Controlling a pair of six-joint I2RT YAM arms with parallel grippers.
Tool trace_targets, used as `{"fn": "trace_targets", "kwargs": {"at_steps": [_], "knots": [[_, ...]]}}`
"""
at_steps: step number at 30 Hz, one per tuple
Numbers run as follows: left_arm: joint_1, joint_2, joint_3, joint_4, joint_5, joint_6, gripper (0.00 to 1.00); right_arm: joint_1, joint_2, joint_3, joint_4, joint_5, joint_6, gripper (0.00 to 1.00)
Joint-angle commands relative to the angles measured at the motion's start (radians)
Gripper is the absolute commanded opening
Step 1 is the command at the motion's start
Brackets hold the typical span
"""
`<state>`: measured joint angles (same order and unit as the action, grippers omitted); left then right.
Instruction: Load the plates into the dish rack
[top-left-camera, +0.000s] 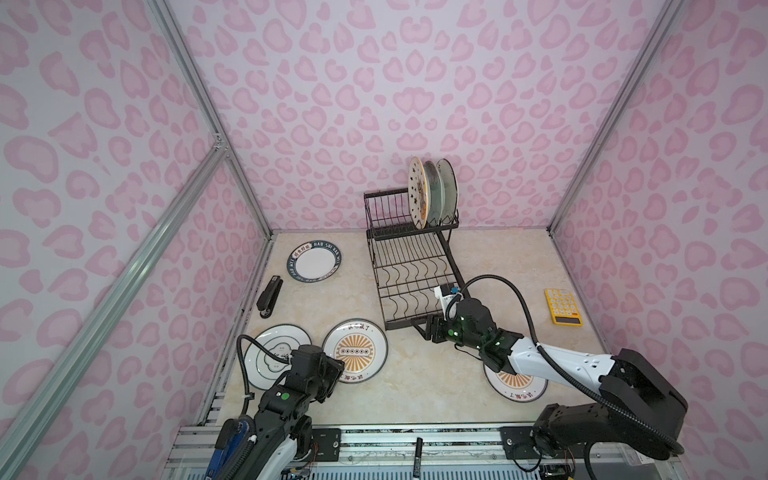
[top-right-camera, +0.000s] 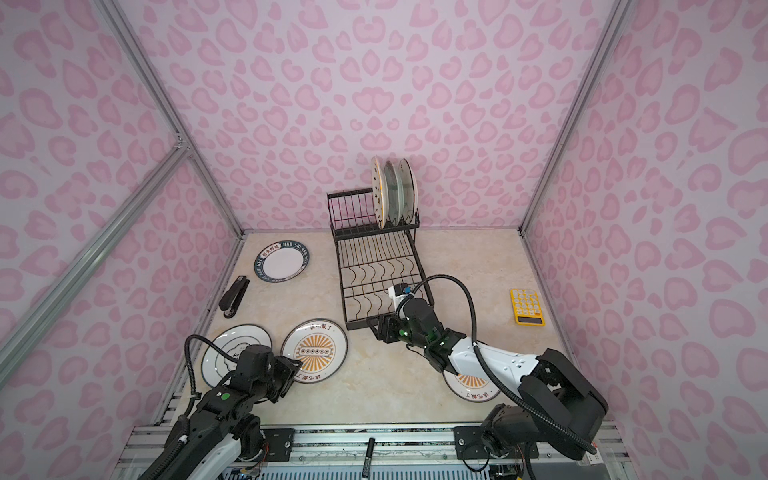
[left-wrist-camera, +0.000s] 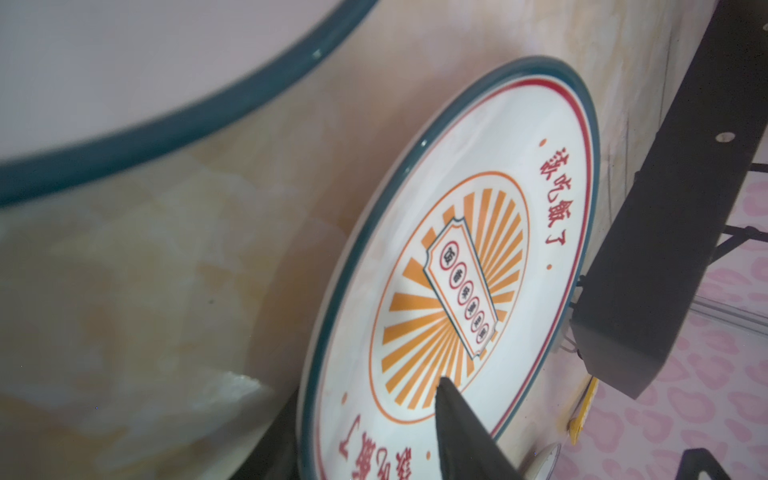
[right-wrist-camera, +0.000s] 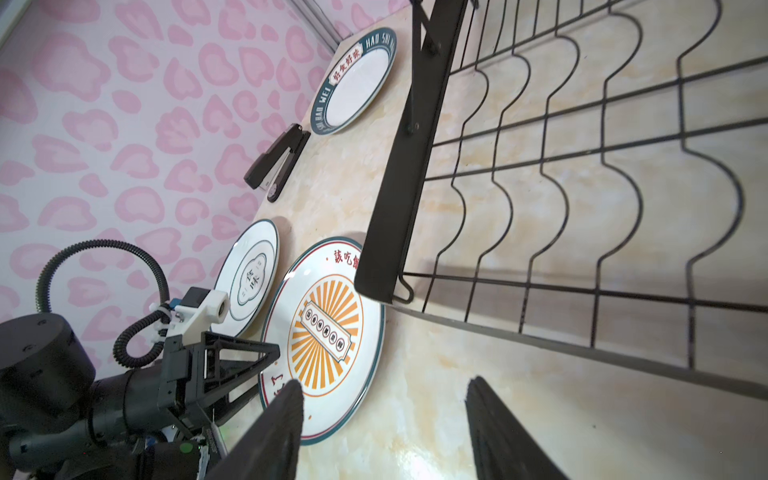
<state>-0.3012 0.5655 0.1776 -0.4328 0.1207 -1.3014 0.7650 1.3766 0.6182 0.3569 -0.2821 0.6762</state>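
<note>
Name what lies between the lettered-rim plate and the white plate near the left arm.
A black stapler lies between the lettered-rim plate and the white plate; both top views show it.

Even bright light; soft shadows; bowed edges; left wrist view blurs white plate (left-wrist-camera: 124, 62).

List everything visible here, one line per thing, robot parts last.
two-tier wire dish rack: one, black, far centre
star-patterned plate, pale teal plate, whitish plate: one each, upright in the rack's upper tier
lettered-rim plate: one, white with dark rim, flat, far left
cloud-emblem plate: one, white, flat, near left
sunburst plate: one, orange-white, near left-centre
second sunburst plate: one, orange-white, near right, partly hidden
stapler: one, black, left edge
calculator: one, yellow, right side
marker pen: one, black, front rail
left gripper: black, astride sunburst plate's rim
right gripper: black, open, empty, beside rack
</note>
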Motion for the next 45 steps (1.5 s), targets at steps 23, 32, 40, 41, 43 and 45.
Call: {"fn": "trace_targets", "kwargs": {"at_steps": [23, 32, 40, 41, 43, 45], "knots": [[0.02, 0.189, 0.134, 0.01, -0.088, 0.13, 0.51, 0.171, 0.126, 0.033, -0.03, 0.069, 0.15, 0.58], [0.02, 0.177, 0.128, -0.03, -0.087, 0.158, 0.51, 0.166, 0.214, 0.122, -0.098, 0.018, 0.217, 0.57], [0.02, 0.124, 0.087, -0.041, -0.049, 0.134, 0.51, 0.167, 0.27, 0.155, -0.089, -0.025, 0.252, 0.55], [0.02, 0.113, 0.085, -0.049, -0.044, 0.133, 0.51, 0.168, 0.279, 0.163, -0.092, -0.03, 0.253, 0.56], [0.02, 0.09, 0.086, -0.074, -0.038, 0.129, 0.51, 0.172, 0.297, 0.173, -0.097, -0.036, 0.255, 0.56], [0.019, 0.062, 0.085, -0.097, -0.036, 0.126, 0.52, 0.174, 0.309, 0.184, -0.103, -0.039, 0.255, 0.55]]}}
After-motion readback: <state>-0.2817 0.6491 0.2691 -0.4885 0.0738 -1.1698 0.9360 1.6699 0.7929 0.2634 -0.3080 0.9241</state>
